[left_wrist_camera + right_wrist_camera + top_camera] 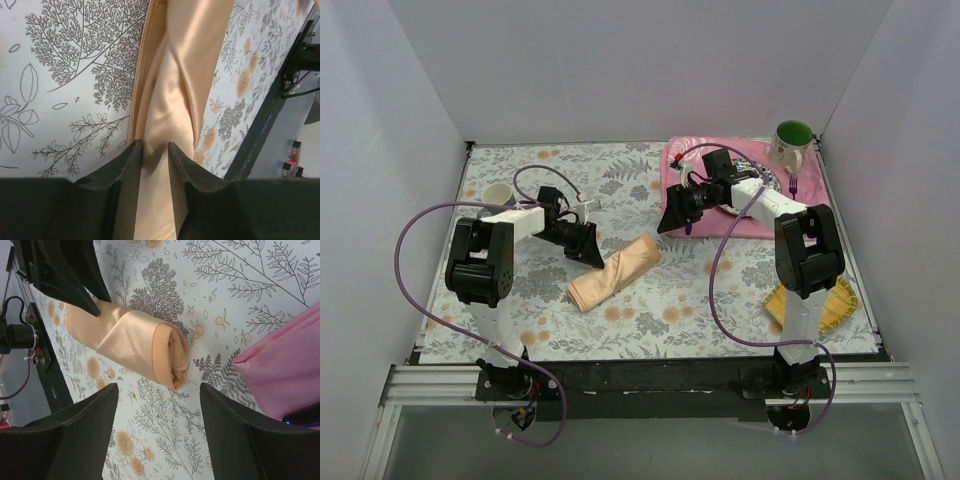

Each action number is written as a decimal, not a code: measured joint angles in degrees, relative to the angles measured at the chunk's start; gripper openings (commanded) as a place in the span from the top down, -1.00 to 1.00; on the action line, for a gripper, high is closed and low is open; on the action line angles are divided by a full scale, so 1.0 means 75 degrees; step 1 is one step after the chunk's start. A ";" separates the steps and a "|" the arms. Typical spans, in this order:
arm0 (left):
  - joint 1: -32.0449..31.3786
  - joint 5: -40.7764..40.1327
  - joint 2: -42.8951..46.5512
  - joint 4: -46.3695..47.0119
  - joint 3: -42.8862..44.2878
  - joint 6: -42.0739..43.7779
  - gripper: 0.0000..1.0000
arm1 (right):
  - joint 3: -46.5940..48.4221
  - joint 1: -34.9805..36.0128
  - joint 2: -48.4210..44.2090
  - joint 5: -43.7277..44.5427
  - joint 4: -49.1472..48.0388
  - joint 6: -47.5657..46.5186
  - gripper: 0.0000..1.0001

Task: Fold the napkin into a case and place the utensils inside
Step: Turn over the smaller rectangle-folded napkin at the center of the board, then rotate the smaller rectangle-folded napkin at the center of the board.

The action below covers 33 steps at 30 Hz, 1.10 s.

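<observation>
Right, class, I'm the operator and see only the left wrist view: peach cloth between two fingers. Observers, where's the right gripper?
Observer: The right gripper is open, clear of the napkin, near the pink placemat edge.
Operator: What shape is the napkin overall?
Observer: A narrow folded bundle, lying diagonally on the table.
Operator: And the fork?
Observer: The purple fork lies beside the green mug, across the table from the napkin.
</observation>
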<state>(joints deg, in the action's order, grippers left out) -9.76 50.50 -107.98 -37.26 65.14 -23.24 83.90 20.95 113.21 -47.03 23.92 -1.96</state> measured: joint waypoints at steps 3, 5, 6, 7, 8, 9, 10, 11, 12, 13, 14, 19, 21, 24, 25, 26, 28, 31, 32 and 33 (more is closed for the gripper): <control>0.0096 -0.0073 0.0026 0.0169 0.0009 -0.0134 0.12 | 0.0003 0.0000 0.0000 -0.0012 0.0006 -0.0003 -0.48; 0.0236 -0.0160 0.0099 0.0256 0.0064 -0.0213 0.06 | 0.0017 0.0000 0.0000 -0.0009 0.0032 -0.0009 -0.48; 0.0344 -0.0204 0.0157 0.0259 0.0122 -0.0254 0.04 | 0.0047 0.0000 0.0000 -0.0009 0.0067 -0.0026 -0.48; 0.0455 -0.0224 0.0219 0.0239 0.0192 -0.0280 -0.10 | 0.0096 0.0000 0.0000 -0.0009 0.0131 -0.0061 -0.48; 0.0609 -0.0254 0.0294 0.0189 0.0323 -0.0280 -0.17 | 0.0160 0.0000 0.0000 -0.0003 0.0221 -0.0111 -0.49; 0.0769 -0.0303 0.0402 0.0175 0.0478 -0.0251 -0.24 | 0.0254 0.0000 0.0000 -0.0003 0.0300 -0.0163 -0.50; 0.0892 -0.0385 0.0554 0.0163 0.0627 -0.0219 -0.50 | 0.0361 0.0000 0.0000 0.0012 0.0356 -0.0207 -0.53; 0.1023 -0.0484 0.0764 0.0146 0.0752 -0.0192 -0.67 | 0.0463 0.0000 -0.0003 0.0026 0.0396 -0.0262 -0.54; 0.1137 -0.0580 0.1014 0.0102 0.0886 -0.0143 -0.88 | 0.0557 0.0000 -0.0020 0.0047 0.0414 -0.0323 -0.57; 0.1212 -0.0694 0.1306 0.0055 0.1005 -0.0117 -0.96 | 0.0647 0.0000 -0.0052 0.0076 0.0428 -0.0385 -0.61; 0.1250 -0.0854 0.1728 0.0047 0.1128 -0.0154 -0.97 | 0.0723 0.0000 -0.0105 0.0102 0.0440 -0.0466 -0.62; 0.1279 -0.1099 0.3462 -0.0073 0.1390 -0.0160 -0.96 | 0.1387 0.0035 -0.0396 0.0280 0.0833 -0.1422 -0.55; 0.1282 -0.0927 0.4033 -0.0323 0.1300 0.0125 -0.96 | 0.1944 0.0093 -0.0373 0.0367 0.1037 -0.1865 -0.51; 0.1201 -0.0638 0.4759 -0.0749 0.0565 0.0854 -0.96 | 0.2515 0.0280 -0.0265 0.0455 0.0997 -0.2174 -0.47; 0.1052 -0.0676 0.4870 -0.1032 0.0297 0.1166 -0.96 | 0.2634 0.0388 -0.0163 0.0475 0.0965 -0.2189 -0.47; 0.0851 -0.0694 0.4899 -0.1297 0.0064 0.1451 -0.96 | 0.2742 0.0498 -0.0044 0.0484 0.0930 -0.2186 -0.47; 0.0242 -0.0775 0.4838 -0.1743 -0.0493 0.2060 -0.96 | 0.2920 0.0784 0.0338 0.0565 0.0731 -0.2127 -0.50; -0.0659 -0.1081 0.4913 -0.1865 -0.1408 0.2500 -0.96 | 0.2955 0.1145 0.0918 0.0746 0.0446 -0.1929 -0.56; -0.1037 -0.1244 0.5010 -0.1871 -0.1699 0.2614 -0.96 | 0.2955 0.1268 0.1128 0.0781 0.0385 -0.1853 -0.57; -0.1408 -0.1381 0.5135 -0.1871 -0.1993 0.2710 -0.96 | 0.2958 0.1376 0.1320 0.0819 0.0344 -0.1760 -0.60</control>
<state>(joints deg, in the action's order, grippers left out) -20.32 40.14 -69.47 -51.29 50.19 -2.92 106.08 31.27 123.11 -40.88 26.50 -15.16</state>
